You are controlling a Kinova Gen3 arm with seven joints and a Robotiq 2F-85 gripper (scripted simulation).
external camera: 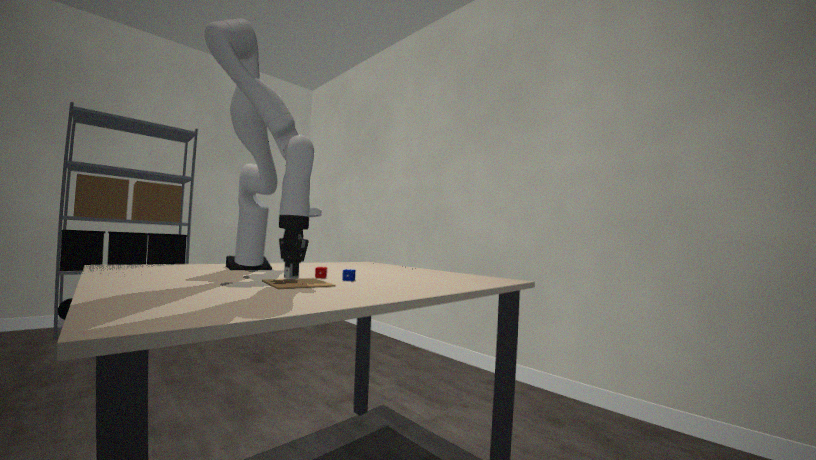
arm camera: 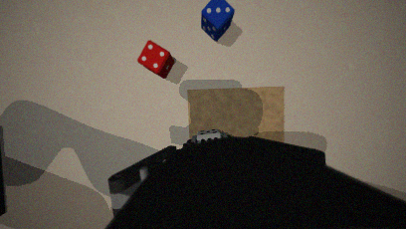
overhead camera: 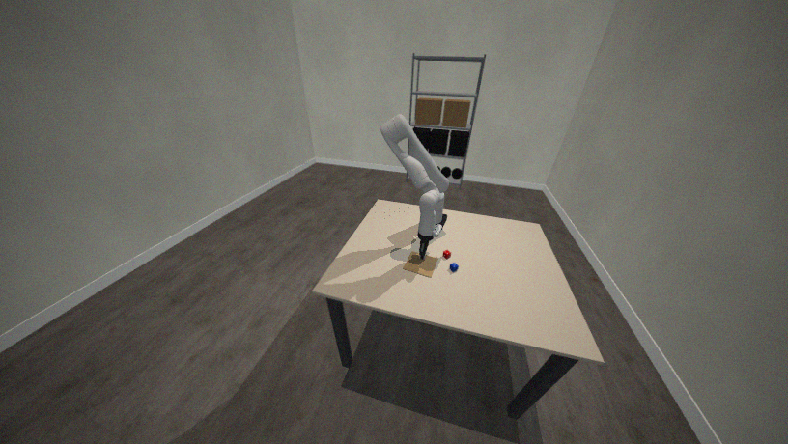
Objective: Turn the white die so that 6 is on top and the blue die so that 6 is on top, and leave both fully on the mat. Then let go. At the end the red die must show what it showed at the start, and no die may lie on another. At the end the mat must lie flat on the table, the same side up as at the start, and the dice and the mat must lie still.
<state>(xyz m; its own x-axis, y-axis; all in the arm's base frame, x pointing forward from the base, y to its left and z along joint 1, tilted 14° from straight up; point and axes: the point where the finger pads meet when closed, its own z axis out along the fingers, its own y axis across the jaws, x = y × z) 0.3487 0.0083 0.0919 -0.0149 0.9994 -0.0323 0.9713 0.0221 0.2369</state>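
My gripper (external camera: 292, 273) points straight down over the brown mat (overhead camera: 421, 264) and is shut on the white die (arm camera: 209, 135), of which only a small part shows above the black gripper body in the wrist view. The die is at or just above the mat (arm camera: 236, 112); I cannot tell if it touches. The red die (arm camera: 155, 58) lies on the bare table beside the mat, four pips up. The blue die (arm camera: 217, 17) lies farther out on the table, also off the mat, four pips up. Both also show in the top view, the red die (overhead camera: 446, 253) and the blue die (overhead camera: 453, 266).
The arm's base (external camera: 247, 262) stands on the table behind the mat. A metal shelf (overhead camera: 444, 116) with boxes stands against the back wall, away from the table.
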